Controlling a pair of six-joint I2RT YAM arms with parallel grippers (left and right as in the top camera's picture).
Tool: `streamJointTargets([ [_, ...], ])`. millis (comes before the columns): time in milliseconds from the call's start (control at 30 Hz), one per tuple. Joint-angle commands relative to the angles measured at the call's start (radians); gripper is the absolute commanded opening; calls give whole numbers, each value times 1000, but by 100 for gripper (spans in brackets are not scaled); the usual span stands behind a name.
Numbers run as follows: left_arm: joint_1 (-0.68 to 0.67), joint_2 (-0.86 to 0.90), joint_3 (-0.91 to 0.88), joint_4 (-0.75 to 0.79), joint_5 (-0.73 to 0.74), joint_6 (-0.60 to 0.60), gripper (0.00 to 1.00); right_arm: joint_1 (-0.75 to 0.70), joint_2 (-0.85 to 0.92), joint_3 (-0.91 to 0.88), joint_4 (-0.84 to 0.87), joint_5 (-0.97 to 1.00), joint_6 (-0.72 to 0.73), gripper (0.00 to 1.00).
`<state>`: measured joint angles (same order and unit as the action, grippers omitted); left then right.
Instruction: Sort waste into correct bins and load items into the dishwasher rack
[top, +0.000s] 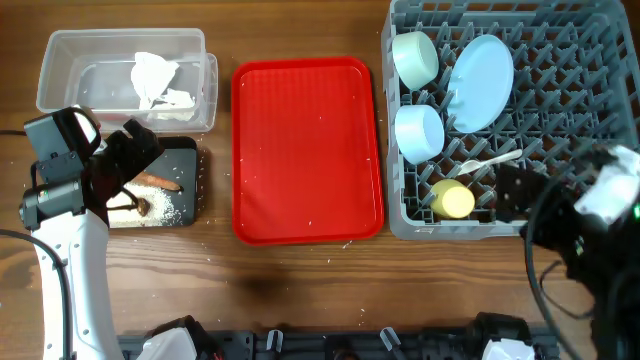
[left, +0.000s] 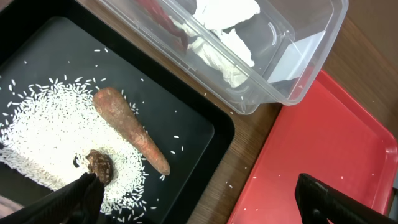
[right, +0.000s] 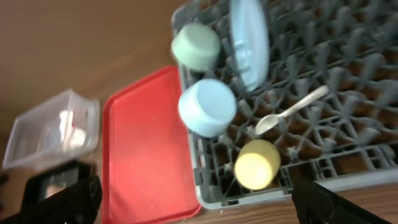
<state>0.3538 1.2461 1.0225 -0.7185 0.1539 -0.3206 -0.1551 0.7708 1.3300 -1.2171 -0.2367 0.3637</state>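
The clear tub (top: 60, 60) holds the crumpled white napkin (top: 155, 80); the left wrist view shows the napkin (left: 227, 31) and a red wrapper (left: 165, 18) inside it. The black tray (top: 195, 165) holds the carrot, brown lump (left: 99, 165) and rice crumbs (left: 43, 130). My left gripper (left: 205, 205) is open and empty over the black tray. The grey rack (top: 560, 120) holds the plate (top: 480, 83), mint bowl (top: 415, 58), light-blue bowl (top: 418, 132), spoon (top: 490, 160) and yellow cup (top: 453, 200). My right gripper (right: 199, 205) is open and empty near the rack's front edge.
The flat red tray (top: 305, 150) lies between the bins and the rack, with a few rice grains on it and on the wood table (top: 300, 280) around it. Both arms stand at the table's front corners.
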Motion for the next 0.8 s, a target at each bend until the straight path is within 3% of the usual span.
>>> streamJointTargets([
  [0,5,-14,21,2,1,-9,100,0,-87,-2,-25,260,55,100],
  [200,5,-14,21,2,1,-9,100,0,-137,-40,-47,409,54,100],
  [300,5,-14,21,2,1,-9,100,0,-137,-128,39,386,8,100],
  [533,5,-14,21,2,1,-9,100,58,-312,-652,700,126,-49,100],
  [633,5,-14,21,2,1,-9,100,122,-481,-918,895,139,-49,100],
  [767,5,-14,21,2,1,-9,100,186,-633,-1118,1023,219,-48,100],
])
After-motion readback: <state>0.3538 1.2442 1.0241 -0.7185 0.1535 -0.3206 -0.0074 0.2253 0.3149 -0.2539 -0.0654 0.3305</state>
